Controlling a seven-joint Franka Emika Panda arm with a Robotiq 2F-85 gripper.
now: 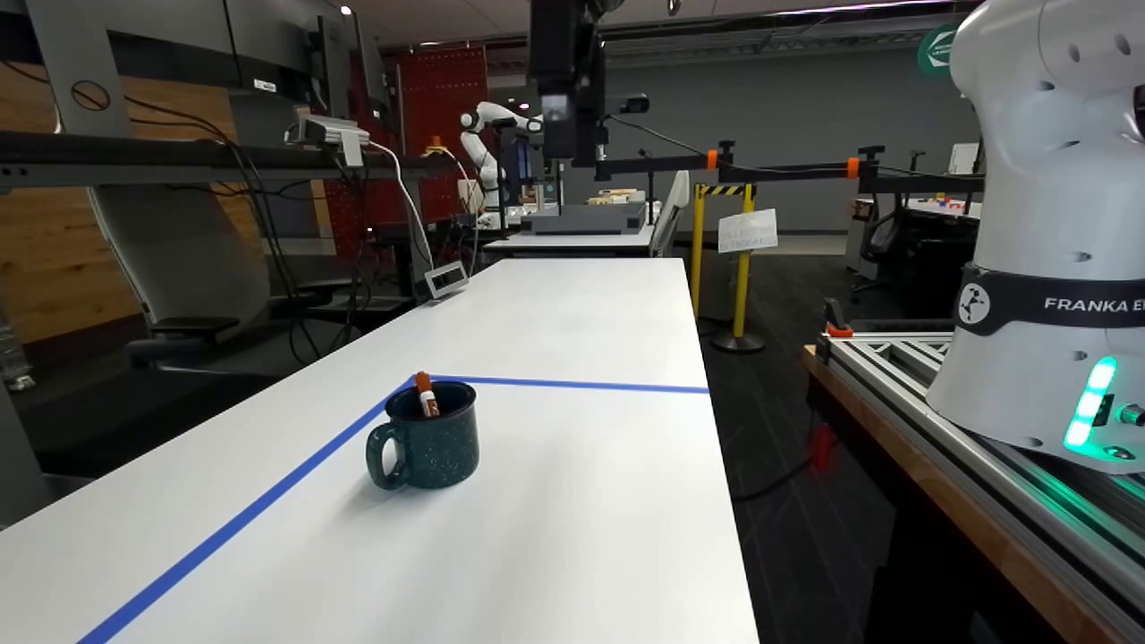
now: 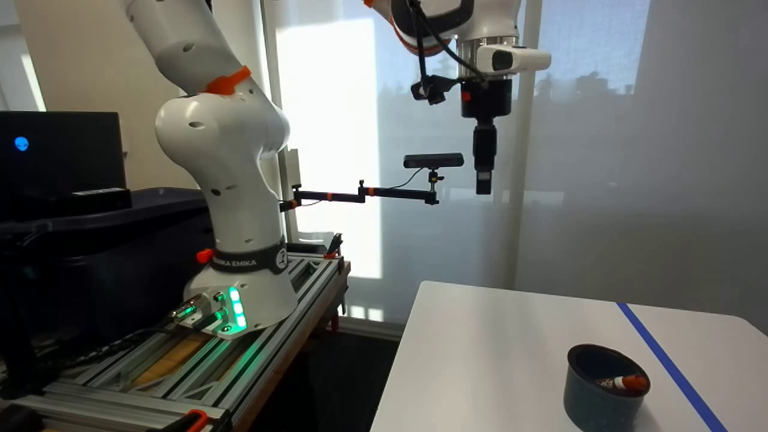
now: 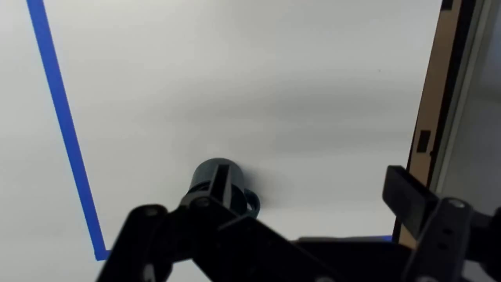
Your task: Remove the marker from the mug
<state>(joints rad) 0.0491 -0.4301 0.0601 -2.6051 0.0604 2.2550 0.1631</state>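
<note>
At the left of the frame in an exterior view, a grey chair [image 1: 183, 246] stands in dim light beyond the white surface [image 1: 581, 537]. A strip of blue tape [image 1: 246, 519] climbs from the lower left to a corner left of centre, then turns right toward the surface's edge. Within that corner the dark teal mug [image 1: 438, 447] stands upright, its loop handle [image 1: 375, 454] toward the left. In both exterior views the marker [image 1: 428, 401] is inside it, tilted, its orange-red end uppermost (a white band shows just below, the markings too small to read). Near the upper middle, the black tool [image 1: 571, 143] hangs well above the surface, apart from the mug. Farther right come two yellow posts [image 1: 741, 291], and at the right edge stands the white robot arm [image 1: 1042, 224], a green light [image 1: 1091, 402] glowing low on its base.

In the wrist view, the tape runs down the left side and turns at the lower left, its next stretch mostly hidden behind the tool. One finger [image 3: 220, 180] covers part of the mug in the lower middle, and the opposite finger [image 3: 407, 199] shows at the lower right; the two stand wide apart.
</note>
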